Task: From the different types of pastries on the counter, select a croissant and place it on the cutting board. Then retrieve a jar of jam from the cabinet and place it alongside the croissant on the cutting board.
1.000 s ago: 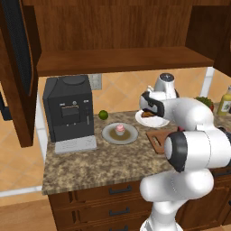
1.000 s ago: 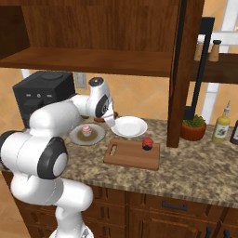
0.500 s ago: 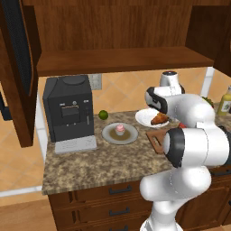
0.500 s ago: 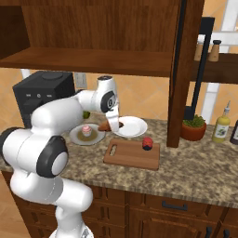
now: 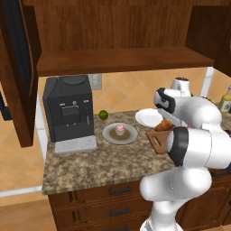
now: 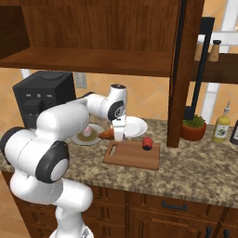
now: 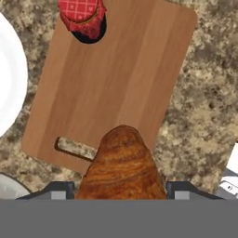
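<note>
The tool (image 7: 122, 197) had carried the croissant (image 7: 122, 165) off the white plate (image 6: 133, 126) and now held it, jaws clamped on its flanks, above the board's (image 7: 116, 79) near edge by the handle slot (not yet set down). So the placing was close. Counted: one croissant, one board, one jam jar (image 7: 84, 17) already at its far corner, one cupcake (image 5: 120, 129) beyond.

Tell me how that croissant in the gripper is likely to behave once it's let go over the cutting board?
The croissant, held in the gripper over the cutting board, looks light and flaky, so it probably crushes under a hard squeeze. Its curved, tapered shape may rock or roll slightly on landing. The jam jar sits at the far corner, likely out of the way.
</note>
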Motion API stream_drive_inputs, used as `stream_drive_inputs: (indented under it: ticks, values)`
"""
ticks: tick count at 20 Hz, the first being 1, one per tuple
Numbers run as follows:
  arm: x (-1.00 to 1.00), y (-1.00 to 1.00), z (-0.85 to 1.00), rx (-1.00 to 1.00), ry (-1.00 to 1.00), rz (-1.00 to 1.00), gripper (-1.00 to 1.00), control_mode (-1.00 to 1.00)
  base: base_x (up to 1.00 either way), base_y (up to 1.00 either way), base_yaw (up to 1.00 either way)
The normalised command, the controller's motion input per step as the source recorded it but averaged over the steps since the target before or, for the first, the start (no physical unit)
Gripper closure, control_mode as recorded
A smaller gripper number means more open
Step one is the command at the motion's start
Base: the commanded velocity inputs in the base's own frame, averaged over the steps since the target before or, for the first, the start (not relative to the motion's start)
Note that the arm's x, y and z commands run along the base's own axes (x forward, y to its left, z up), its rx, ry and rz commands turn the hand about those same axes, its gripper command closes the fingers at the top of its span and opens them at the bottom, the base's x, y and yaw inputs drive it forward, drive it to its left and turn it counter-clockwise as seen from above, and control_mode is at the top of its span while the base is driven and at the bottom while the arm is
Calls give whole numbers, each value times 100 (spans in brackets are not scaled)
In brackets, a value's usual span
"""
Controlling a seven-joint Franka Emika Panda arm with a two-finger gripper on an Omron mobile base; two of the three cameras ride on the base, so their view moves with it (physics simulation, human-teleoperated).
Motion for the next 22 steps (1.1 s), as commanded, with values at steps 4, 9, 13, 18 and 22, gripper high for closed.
stream_drive_inputs:
  ticks: [4, 9, 13, 18, 22]
  values:
    - [0, -18, -48, -11, 0, 0, 100, -100, 0, 0, 0]
    - [8, -22, -44, -20, -1, 2, 100, -100, 0, 0, 0]
    - [7, -7, -14, -5, 0, 3, 100, -100, 0, 0, 0]
    - [59, -30, -6, 13, -1, 4, 100, -100, 0, 0, 0]
    - [46, -3, 0, 1, -2, 4, 100, -100, 0, 0, 0]
